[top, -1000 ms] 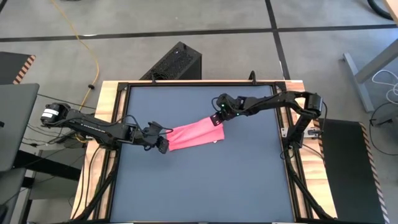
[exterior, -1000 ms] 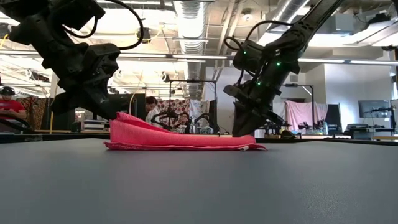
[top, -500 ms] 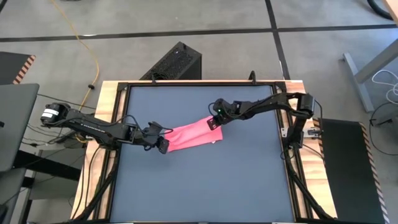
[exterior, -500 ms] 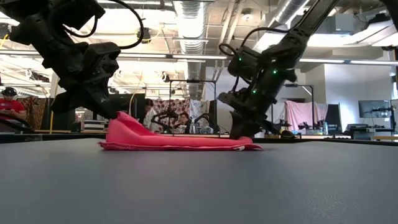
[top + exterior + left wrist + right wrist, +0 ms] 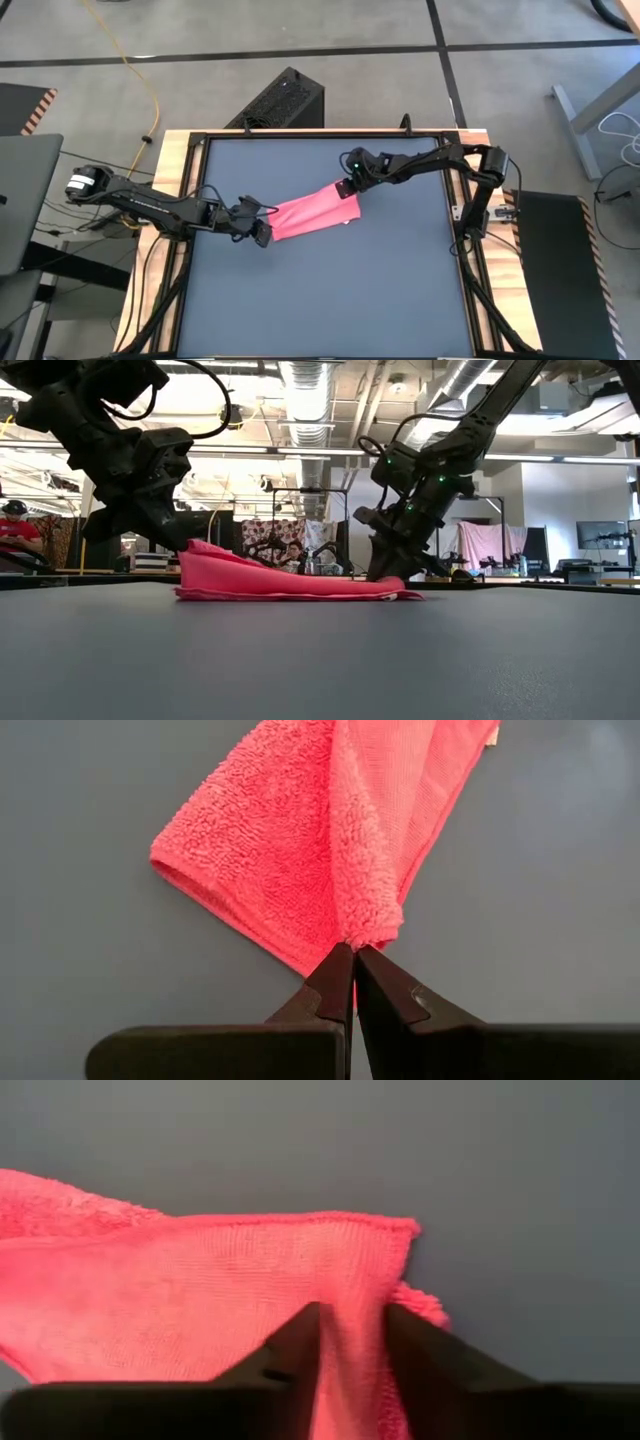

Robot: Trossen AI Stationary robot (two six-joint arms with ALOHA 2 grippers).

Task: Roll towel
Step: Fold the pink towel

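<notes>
High view: a dark grey table (image 5: 330, 290) holds a folded pink towel (image 5: 312, 213) lying near its middle (a slanted strip). Left gripper (image 5: 266, 234) is clamped on the towel's left end, lifting it slightly. Right gripper (image 5: 347, 190) stands at the other end, fingers (image 5: 290, 1350) parted with cloth between them.

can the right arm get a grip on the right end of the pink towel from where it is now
Probably yes: the right hand already straddles a fold at that end of the thin pink cloth towel, fingers apart, nothing between them and it.

Probably a lab: ceiling ducts (image 5: 305, 390), workbenches (image 5: 560, 572).
</notes>
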